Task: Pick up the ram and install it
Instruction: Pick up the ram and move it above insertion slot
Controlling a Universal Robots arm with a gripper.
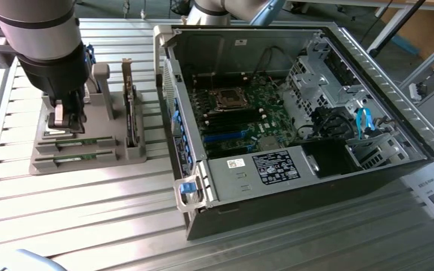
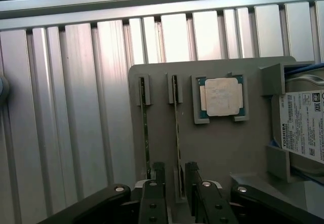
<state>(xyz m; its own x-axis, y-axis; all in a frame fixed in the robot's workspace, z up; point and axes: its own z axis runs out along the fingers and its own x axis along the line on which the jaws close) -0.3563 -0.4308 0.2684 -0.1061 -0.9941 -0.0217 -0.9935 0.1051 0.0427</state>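
At 9 o'clock of case (image 1: 228, 172), exterior view: holder (image 1: 138, 153) carries chip (image 2: 221, 96), drive (image 2: 304, 122), ram (image 2: 176, 127), other ram (image 2: 145, 133) on edge in slots. Gripper (image 2: 175, 183) over holder, jaws part open, straddling ram nearer chip.

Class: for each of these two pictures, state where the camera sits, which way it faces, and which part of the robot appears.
Exterior view: high above the table, looking down on the open computer case; the arm shows.
Wrist view: on the wrist, looking down past the open pincer astride a ram stick.
Shared: the grey holder and the pincer.
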